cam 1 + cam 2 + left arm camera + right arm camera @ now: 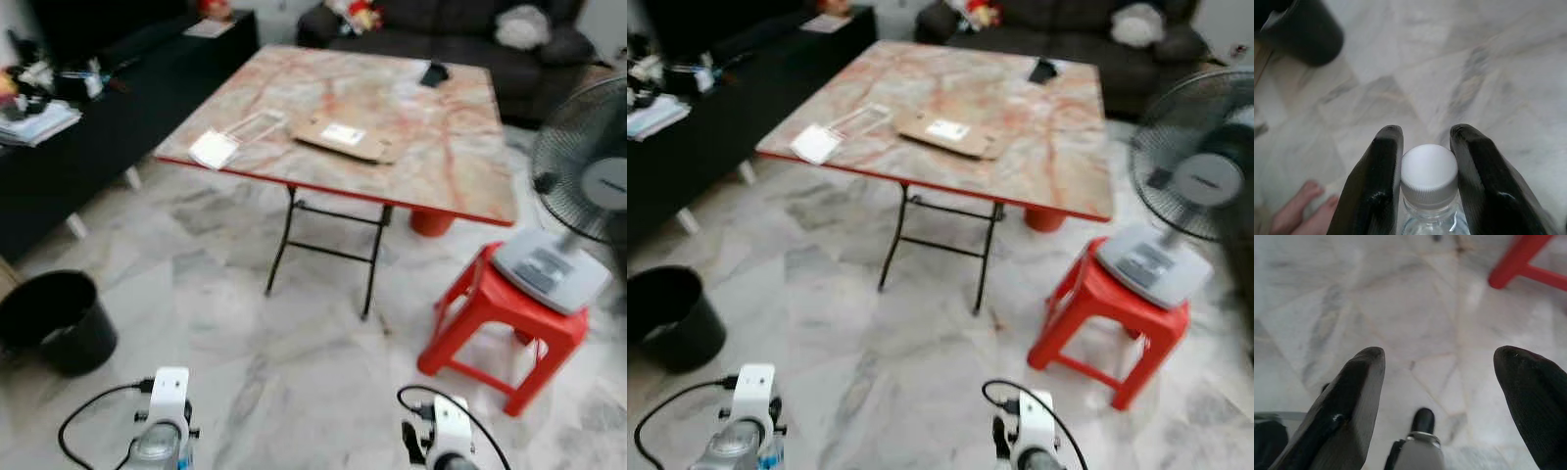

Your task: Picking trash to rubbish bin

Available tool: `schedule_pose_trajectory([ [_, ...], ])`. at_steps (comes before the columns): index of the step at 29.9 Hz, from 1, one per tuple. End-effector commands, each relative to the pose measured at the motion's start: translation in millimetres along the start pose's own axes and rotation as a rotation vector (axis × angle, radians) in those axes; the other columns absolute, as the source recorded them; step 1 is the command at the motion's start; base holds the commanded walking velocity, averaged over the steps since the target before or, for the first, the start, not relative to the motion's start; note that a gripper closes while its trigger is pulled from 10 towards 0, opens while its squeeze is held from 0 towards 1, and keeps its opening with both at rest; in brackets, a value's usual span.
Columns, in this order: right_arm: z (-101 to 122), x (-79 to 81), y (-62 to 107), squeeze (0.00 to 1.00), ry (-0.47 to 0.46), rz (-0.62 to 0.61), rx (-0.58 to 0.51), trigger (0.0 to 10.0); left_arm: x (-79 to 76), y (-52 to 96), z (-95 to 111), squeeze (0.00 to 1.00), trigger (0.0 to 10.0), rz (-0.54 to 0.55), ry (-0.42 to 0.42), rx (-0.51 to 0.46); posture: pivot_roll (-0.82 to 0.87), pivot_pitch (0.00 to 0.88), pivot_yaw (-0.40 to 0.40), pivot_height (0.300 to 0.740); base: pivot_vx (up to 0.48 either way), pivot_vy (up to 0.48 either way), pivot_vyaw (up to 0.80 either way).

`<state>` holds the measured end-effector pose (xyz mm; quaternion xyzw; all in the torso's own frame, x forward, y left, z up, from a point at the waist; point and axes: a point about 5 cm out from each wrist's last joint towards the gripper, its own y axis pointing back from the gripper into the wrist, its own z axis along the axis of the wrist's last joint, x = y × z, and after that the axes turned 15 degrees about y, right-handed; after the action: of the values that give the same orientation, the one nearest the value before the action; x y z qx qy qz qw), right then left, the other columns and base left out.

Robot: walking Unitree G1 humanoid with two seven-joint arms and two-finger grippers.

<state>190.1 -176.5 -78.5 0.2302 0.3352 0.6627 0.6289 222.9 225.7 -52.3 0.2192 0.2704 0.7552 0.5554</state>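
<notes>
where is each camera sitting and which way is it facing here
Left eye view: on the head, looking forward and down at the table, bin and red stool; both wrists at the bottom edge.
Right eye view: same head, same scene, slightly shifted.
Left wrist view: along the left gripper, shut on a bottle, over the floor; it shares the bin with the head views. A person's toes show.
Right wrist view: along the open right gripper, down at the floor; shares the stool.

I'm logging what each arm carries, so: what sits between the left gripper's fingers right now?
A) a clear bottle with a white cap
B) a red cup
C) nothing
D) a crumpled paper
A: in the left wrist view the left gripper has both black fingers against the white-capped clear bottle.
</notes>
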Motion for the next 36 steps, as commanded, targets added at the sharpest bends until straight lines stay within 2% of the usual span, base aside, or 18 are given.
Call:
schedule_pose_trajectory([
  [1, -2.8, -2.9, 1.0, 0.00, 0.005, -0.012, 0.006, 10.0, 0.5, 0.3, -2.6, 0.00, 10.0, 0.012, 0.002, 0.017, -0.04, 0.028, -0.018, 0.740, 0.000, 0.000, 0.80],
  [18, -7.2, -3.2, 2.3, 0.00, 0.006, -0.008, 0.018, 10.0, 1.1, 0.8, -4.7, 0.00, 10.0, 0.020, 0.013, 0.024, -0.04, 0.029, -0.022, 0.740, 0.000, 0.000, 0.79],
  [24, -6.7, -2.7, 2.0, 0.00, -0.009, -0.006, 0.022, 10.0, 1.9, 1.1, -5.2, 0.00, 10.0, 0.030, 0.021, 0.021, -0.04, 0.028, -0.024, 0.740, 0.000, 0.000, 0.00],
  [36, -4.5, -3.1, 1.3, 0.00, 0.000, 0.003, 0.014, 10.0, 5.1, 1.9, -7.8, 0.00, 10.0, 0.050, 0.038, 0.028, -0.05, 0.020, -0.026, 0.740, 0.282, 0.000, 0.00],
])
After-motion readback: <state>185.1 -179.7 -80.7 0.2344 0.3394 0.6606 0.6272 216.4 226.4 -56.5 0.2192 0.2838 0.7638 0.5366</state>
